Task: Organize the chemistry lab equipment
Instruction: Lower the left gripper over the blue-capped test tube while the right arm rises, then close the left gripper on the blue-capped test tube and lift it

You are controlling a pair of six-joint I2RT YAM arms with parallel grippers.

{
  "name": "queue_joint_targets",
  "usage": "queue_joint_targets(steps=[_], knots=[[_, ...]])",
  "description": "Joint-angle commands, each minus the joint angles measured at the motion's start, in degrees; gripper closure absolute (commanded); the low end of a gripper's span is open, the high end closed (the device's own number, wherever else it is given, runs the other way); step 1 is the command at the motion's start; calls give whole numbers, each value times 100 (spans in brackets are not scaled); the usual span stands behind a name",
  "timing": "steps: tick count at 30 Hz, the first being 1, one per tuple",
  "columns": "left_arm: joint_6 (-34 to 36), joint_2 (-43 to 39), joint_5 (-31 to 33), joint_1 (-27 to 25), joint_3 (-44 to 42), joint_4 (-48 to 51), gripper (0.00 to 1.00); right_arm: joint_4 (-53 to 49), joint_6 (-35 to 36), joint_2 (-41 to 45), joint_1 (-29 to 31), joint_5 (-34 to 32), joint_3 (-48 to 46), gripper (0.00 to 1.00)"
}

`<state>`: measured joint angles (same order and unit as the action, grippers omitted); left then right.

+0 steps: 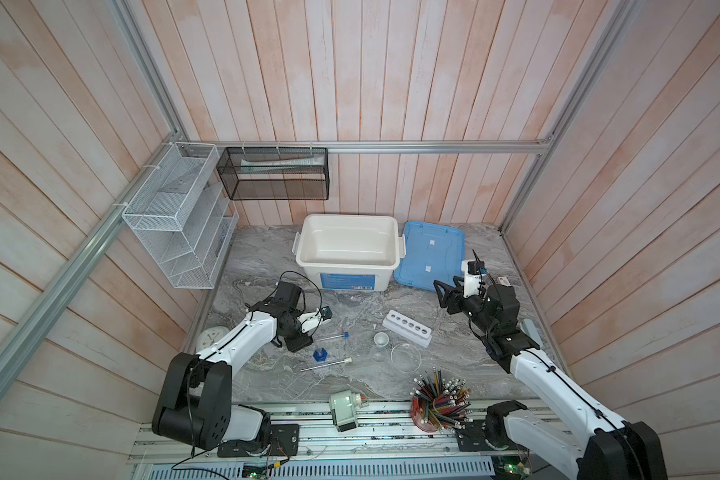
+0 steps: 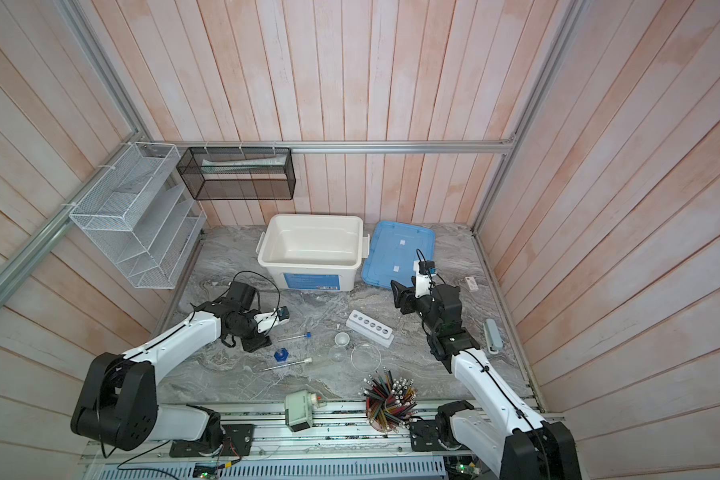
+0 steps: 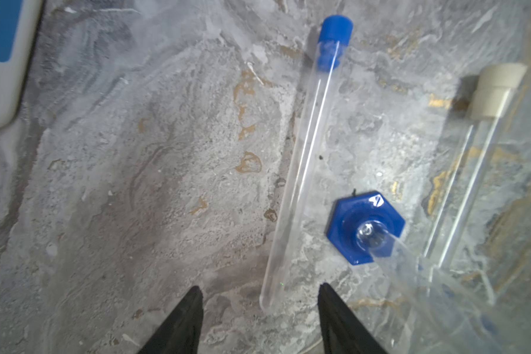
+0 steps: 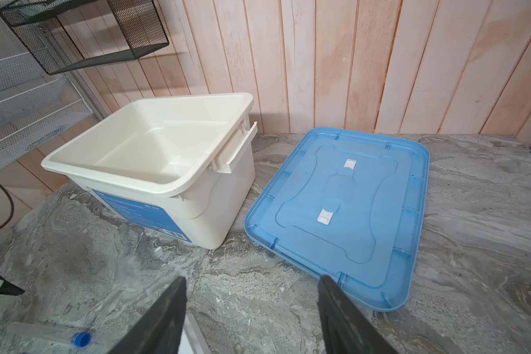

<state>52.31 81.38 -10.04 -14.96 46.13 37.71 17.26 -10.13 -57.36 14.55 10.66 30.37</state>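
Your left tool [image 3: 259,286] and right tool [image 4: 252,278] gape, empty. Nothing is tidied yet: blue-capped tube [image 1: 331,337] and white-capped tube [image 1: 325,365] lie at the empty rack's [image 1: 407,328] nine o'clock.

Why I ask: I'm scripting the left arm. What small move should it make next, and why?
Probably lower the left gripper onto the blue-capped test tube. Its jaws stand open and empty, the tube's closed end lies on the table roughly between the fingertips, and the blue-based cylinder stands close beside it, so a straight descent looks safest. The white rack has six empty holes.
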Motion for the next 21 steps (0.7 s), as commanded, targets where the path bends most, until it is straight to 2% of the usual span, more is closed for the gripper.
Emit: queue_joint_targets(steps=[1, 10, 21], knots=[[181, 162, -24, -31, 185, -60, 38, 43, -33, -36, 31, 121, 41, 32], [324, 618, 96, -134, 405, -33, 44, 80, -33, -91, 30, 156, 17, 32], [418, 957, 169, -195, 473, -39, 46, 174, -24, -152, 30, 45, -60, 32]])
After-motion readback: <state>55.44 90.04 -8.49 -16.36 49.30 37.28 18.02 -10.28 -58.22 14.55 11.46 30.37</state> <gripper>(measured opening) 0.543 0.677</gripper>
